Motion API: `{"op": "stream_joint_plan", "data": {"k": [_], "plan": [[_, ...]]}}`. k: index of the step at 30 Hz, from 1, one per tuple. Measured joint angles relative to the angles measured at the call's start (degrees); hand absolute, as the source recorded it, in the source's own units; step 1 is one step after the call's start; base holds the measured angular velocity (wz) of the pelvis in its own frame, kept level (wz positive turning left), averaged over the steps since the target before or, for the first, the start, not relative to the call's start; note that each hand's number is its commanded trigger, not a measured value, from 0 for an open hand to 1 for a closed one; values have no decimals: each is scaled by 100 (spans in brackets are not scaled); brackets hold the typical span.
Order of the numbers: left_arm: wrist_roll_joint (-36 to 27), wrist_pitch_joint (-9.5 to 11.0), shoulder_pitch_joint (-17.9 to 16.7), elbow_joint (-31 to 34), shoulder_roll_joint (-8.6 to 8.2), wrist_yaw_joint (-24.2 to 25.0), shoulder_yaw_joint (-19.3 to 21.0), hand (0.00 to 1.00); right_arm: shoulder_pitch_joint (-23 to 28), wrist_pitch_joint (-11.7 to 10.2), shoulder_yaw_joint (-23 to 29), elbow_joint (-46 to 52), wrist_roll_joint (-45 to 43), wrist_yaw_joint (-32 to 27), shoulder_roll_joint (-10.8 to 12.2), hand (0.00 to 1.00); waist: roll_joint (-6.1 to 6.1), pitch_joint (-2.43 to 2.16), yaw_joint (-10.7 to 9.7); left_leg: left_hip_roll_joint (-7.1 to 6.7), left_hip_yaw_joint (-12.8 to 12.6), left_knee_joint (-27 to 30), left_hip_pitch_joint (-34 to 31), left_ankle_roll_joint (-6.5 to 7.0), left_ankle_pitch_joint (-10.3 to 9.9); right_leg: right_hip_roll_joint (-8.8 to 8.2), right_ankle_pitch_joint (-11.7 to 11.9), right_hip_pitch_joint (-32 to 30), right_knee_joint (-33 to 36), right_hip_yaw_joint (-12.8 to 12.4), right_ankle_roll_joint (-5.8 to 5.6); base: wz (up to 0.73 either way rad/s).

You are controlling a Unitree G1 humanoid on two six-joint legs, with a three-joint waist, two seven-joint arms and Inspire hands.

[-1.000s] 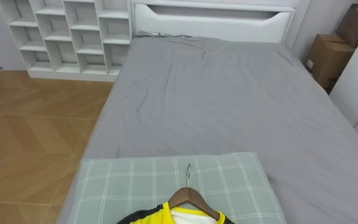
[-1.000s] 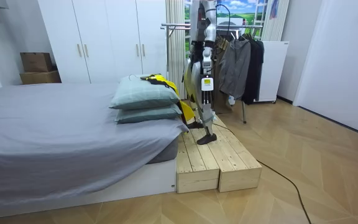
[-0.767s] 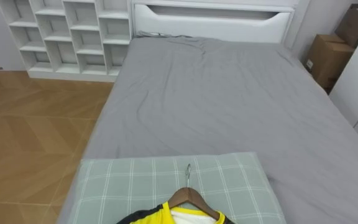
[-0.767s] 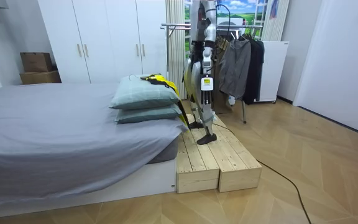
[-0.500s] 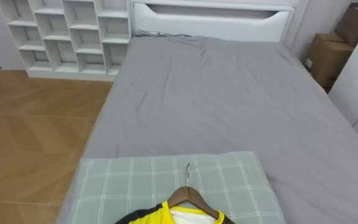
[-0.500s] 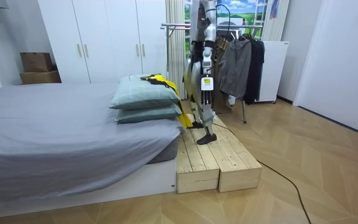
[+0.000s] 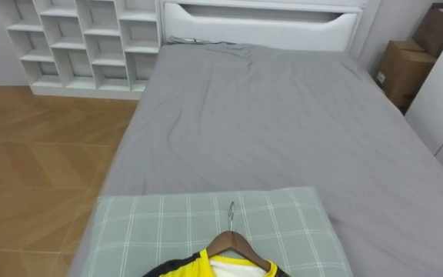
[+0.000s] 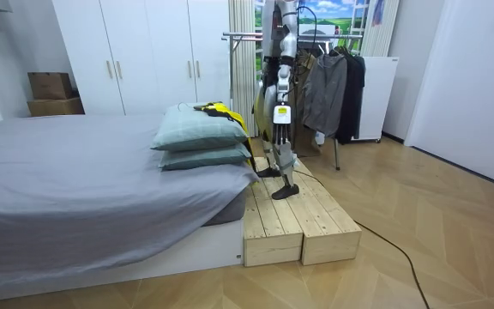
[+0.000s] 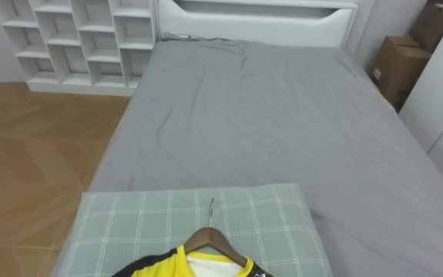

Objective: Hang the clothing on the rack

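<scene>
Yellow shirt on wooden hanger, atop checked pillow

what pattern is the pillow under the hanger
The pillow is pale green with white checks, clearest in the left eye view.

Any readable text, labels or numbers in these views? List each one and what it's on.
None can be read in these views.
Cardboard box beside the bed: any print is too small to read.
Yellow jersey on the hanger: no lettering on the part in view.
</scene>
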State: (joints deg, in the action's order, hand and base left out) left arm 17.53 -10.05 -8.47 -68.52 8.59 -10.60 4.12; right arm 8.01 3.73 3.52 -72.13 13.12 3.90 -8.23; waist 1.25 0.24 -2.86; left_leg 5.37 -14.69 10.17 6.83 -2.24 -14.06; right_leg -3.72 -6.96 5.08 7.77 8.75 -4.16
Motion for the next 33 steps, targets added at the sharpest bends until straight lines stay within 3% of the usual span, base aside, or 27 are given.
{"op": "stream_joint_plan", "data": {"k": [11, 17, 21, 25, 33], "plan": [[-179, 246, -23, 11, -25, -656, 252, 0, 3, -57, -8, 57, -25, -13, -32, 0, -59, -1, 14, -6, -45, -50, 51, 1, 1, 2, 0, 9, 1, -8, 0, -2], [-226, 486, -114, 309, -10, -1233, 490, 0, -18, -77, -15, 68, -23, 15, -62, 0, -92, -2, 11, -8, -2, -46, 56, 1, 2, 0, 0, 38, -4, 13, 0, 3], [-217, 709, -122, 500, 28, -1747, 538, 0, -51, -127, -13, 96, -40, 49, -64, 0, -92, -2, 13, -10, 29, -51, 57, 1, 2, 1, 0, 46, -4, 25, 0, 2], [-57, 943, -238, 1121, 23, -2318, 551, 0, -46, -142, -91, 97, -52, 27, -65, 0, -82, -2, -8, -12, 130, -35, 45, 1, 2, -3, 0, 90, -3, 103, 0, 11], [366, 1410, -239, 1426, 22, -3241, 398, 0, -101, -376, -285, 110, -210, -7, -75, 0, -60, -7, 8, -14, 228, -48, 41, 2, 3, -5, -1, 95, -6, 191, -1, 3]]}}
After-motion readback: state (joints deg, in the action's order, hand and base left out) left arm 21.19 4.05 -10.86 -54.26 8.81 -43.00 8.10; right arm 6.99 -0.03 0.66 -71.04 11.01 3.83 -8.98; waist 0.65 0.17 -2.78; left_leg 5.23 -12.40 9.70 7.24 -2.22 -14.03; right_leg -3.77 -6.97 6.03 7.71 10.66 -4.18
